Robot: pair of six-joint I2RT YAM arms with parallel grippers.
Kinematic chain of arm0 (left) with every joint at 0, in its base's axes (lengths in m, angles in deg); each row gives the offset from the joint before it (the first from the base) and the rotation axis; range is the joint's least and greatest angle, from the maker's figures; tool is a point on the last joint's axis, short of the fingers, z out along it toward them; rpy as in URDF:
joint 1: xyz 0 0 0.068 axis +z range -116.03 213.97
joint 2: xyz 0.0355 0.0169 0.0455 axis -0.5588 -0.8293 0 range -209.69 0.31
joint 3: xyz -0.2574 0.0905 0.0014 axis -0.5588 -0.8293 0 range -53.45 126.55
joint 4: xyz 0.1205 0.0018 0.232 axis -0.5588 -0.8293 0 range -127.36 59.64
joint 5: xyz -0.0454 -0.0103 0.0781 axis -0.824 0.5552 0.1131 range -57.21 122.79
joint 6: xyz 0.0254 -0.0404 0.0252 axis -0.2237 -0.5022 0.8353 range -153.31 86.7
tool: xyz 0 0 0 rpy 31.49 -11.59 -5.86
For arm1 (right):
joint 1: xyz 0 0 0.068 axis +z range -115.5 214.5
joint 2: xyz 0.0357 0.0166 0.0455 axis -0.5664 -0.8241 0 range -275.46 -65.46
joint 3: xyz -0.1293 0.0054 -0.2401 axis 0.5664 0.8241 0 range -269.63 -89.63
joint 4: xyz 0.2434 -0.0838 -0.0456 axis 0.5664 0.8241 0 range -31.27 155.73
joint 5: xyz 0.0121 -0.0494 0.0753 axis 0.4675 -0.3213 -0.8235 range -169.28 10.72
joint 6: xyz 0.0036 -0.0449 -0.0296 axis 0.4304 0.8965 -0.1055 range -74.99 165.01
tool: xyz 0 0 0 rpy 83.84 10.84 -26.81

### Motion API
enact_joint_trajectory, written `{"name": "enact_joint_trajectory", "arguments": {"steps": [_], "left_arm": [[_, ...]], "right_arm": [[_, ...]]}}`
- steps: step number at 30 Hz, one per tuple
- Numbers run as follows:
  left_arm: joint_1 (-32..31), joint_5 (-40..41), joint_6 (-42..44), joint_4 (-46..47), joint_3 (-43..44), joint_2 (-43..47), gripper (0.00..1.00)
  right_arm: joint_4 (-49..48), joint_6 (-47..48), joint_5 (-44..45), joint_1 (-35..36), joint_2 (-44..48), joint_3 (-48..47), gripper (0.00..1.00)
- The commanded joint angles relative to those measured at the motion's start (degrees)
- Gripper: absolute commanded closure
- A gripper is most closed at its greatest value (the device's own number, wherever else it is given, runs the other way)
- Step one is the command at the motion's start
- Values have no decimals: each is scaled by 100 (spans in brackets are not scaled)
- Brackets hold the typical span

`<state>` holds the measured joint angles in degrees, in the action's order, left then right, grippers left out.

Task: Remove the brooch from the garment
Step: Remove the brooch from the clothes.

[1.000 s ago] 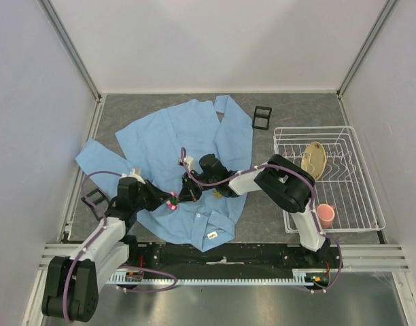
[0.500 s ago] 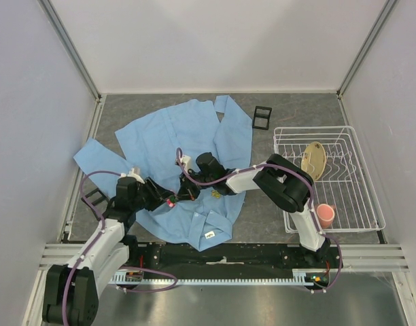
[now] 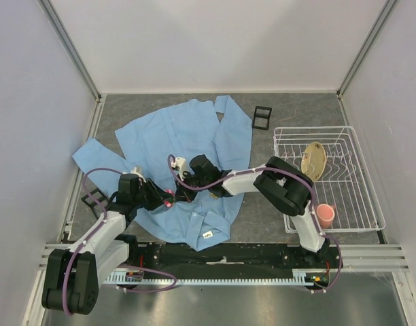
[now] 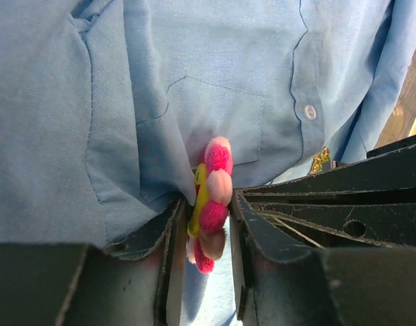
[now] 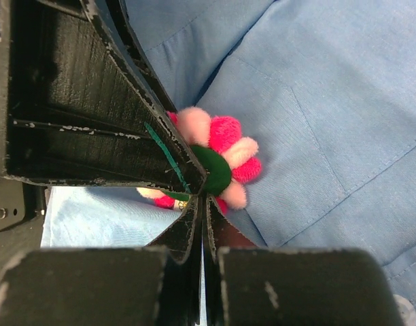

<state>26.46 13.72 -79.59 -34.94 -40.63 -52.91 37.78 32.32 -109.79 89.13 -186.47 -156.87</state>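
- Top cam: vs a sec ago the R gripper has barely moved and still sits tip to tip w/ the L gripper. The shirt's near hem got dragged a bit left. Brooch = the pink dot between the two tips, low-left on the shirt front.
- Imo that means both tools are on the pin now, so this is the actual unpinning bit. Not off yet.
- Top cam text: white label at the shirt's near edge, way too small to read.
- L wrist: jaws roughly halfway in, brooch edge-on in the gap. Both pads look to touch it, so I'd call it pinched. Cloth puckers up to its back, so prob still attached.
- L wrist text: small gold emblem further along the shirt, no letters I can make out.
- R wrist: jaws fully closed, tips right at the brooch's green backing. Can't tell if they're nipping cloth, the clasp or nothing.
- R wrist text: none.
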Motion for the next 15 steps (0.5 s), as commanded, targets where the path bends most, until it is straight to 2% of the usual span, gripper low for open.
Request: {"name": "enact_joint_trajectory", "arguments": {"steps": [1, 6, 8, 9, 12, 13, 14, 15], "left_arm": [[-23, 87, 172, -34, 212, 83, 72], [-23, 88, 76, 62, 151, 74, 87], [-23, -26, 32, 219, 98, 135, 88], [-23, -140, 14, 229, 28, 249, 85], [-23, -193, -100, 229, -77, 599, 65], [-23, -185, -144, 221, -95, 714, 53], [-23, -159, -205, 212, -113, 794, 45], [-23, -89, -214, 116, -87, 856, 43]], "right_arm": [[258, 460, 606, 153, 157, -105, 100], [-83, 452, 1072, 215, 428, 185, 100], [-225, 312, 1134, 206, 499, 264, 100], [-321, 276, 1117, 215, 517, 273, 100], [-471, 188, 1064, 232, 570, 334, 100], [-480, 196, 1064, 223, 587, 343, 100], [-472, 223, 1073, 215, 596, 370, 100], [-471, 266, 1099, 215, 640, 387, 100]]}}
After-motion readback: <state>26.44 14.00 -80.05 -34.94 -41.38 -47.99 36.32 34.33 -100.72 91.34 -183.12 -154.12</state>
